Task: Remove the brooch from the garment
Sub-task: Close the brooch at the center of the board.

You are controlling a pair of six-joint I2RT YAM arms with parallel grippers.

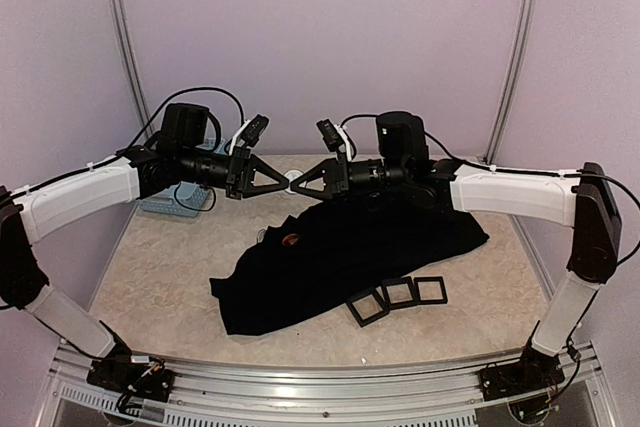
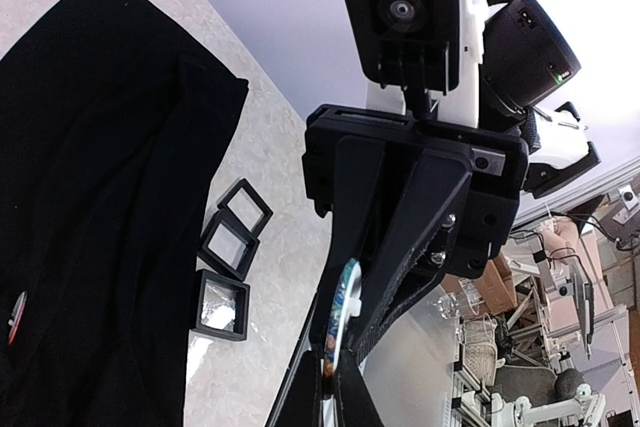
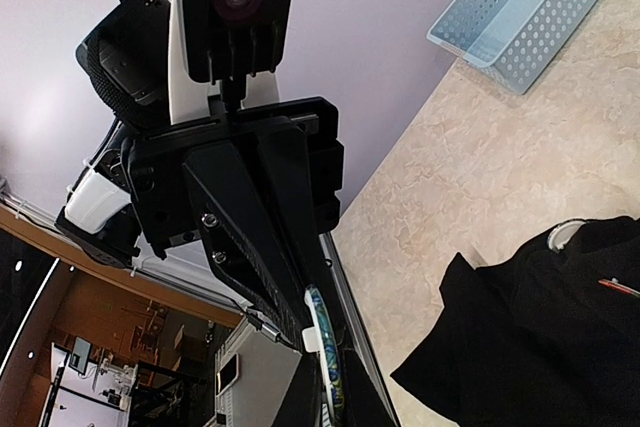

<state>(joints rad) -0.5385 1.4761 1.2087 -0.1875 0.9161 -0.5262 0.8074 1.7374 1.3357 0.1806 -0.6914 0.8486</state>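
A round white brooch [image 1: 291,183] with a blue pattern hangs in the air between my two grippers, high above the table's back. My left gripper [image 1: 283,180] and right gripper [image 1: 300,185] meet tip to tip, and both are shut on it. It shows edge-on in the left wrist view [image 2: 342,312] and in the right wrist view [image 3: 325,347]. The black garment [image 1: 340,257] lies spread on the table below, and also shows in the left wrist view [image 2: 90,197] and the right wrist view [image 3: 540,347]. A small red-orange item [image 1: 292,239] sits on the garment.
Three small black square frames [image 1: 400,295] lie at the garment's near right edge. A light-blue perforated basket [image 1: 175,202] stands at the back left, behind my left arm. Metal rails run along the table's front edge.
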